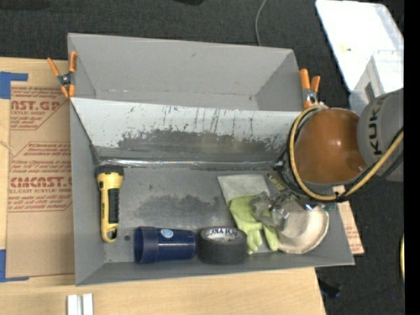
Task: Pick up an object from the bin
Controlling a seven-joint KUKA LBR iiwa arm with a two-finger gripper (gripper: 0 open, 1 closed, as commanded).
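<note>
Camera view: scuffed grey bin (pixel 164 205) on a wood and cardboard surface. My gripper (pixel 274 209) hangs over a crumpled yellow-green cloth (pixel 244 216) in its lower-right corner; my jaws' state I cannot tell.

The grey metal bin (pixel 184 202) has a scuffed floor and sloping walls; the claw (pixel 274 207) sits low at its right end. A yellow-green cloth (pixel 244 220) lies just left of the claw, with a flat grey sheet (pixel 239 186) beside it toward the back wall; a clear domed plastic piece (pixel 305 231) lies just below and right of the claw; further left a roll of black tape (pixel 222 243) rests by the cloth, then a dark blue cylinder (pixel 164 244) on its side; a yellow flashlight (pixel 108 203) lies well apart, along the left wall.
</note>
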